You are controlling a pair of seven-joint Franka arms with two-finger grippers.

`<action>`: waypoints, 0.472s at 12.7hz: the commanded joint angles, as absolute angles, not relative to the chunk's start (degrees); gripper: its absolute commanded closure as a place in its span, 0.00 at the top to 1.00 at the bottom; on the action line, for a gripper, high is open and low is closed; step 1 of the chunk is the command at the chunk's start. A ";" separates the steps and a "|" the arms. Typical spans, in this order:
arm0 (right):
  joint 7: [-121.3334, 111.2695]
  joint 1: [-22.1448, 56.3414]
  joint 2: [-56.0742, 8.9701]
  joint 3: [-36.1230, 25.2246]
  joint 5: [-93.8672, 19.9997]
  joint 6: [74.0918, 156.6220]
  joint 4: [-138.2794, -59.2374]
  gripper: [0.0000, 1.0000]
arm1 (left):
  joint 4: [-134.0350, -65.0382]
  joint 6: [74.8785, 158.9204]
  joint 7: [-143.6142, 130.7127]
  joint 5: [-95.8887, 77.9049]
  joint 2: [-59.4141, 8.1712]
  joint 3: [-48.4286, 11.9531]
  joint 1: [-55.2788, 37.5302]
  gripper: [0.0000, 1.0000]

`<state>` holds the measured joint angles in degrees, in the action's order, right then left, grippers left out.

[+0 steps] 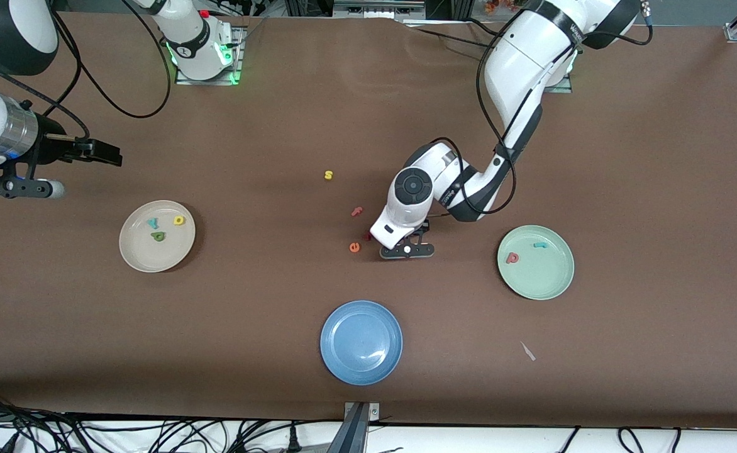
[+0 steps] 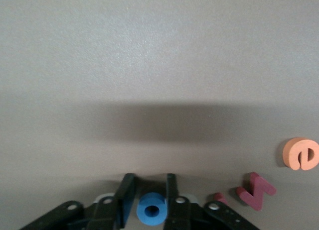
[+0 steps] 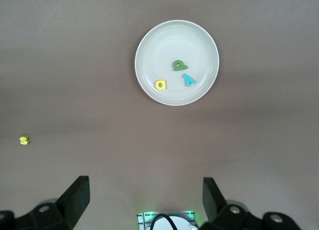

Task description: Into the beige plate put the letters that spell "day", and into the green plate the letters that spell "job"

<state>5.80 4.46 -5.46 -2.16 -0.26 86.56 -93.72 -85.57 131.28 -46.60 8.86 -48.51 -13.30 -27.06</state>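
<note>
Five letters are already lying in place, three in the beige plate [image 1: 134,257] and two in the green plate [image 1: 554,283], while the left gripper [image 2: 150,197] is pinching the blue "o" [image 2: 151,210] on the table and the right gripper [image 3: 145,196] is waiting spread wide

Small blue foam ring "o" [image 2: 151,210], matt and finely grained, on a matt brown table covering [image 1: 626,157]. Round cream-beige plate [image 3: 149,48], pale mint-green plate [image 1: 554,280] and blue plate [image 1: 361,341] look smooth with soft sheen.
</note>
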 commanded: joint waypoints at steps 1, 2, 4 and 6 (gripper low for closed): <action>4.83 2.99 -2.73 -0.79 0.44 88.05 -94.66 1.00 | -86.48 130.08 -48.77 9.76 -48.16 -13.18 -27.60 0.46; 4.92 2.21 -2.12 -0.79 0.44 89.37 -95.35 1.00 | -86.57 130.08 -48.78 9.76 -48.16 -13.27 -27.60 0.46; 4.84 2.02 -1.76 -0.79 0.53 89.65 -95.63 1.00 | -86.75 130.08 -48.78 9.76 -48.16 -13.27 -27.60 0.41; 4.66 1.93 -1.49 -0.79 0.44 88.95 -95.45 1.00 | -87.10 130.08 -48.78 9.76 -48.16 -13.27 -27.95 0.38</action>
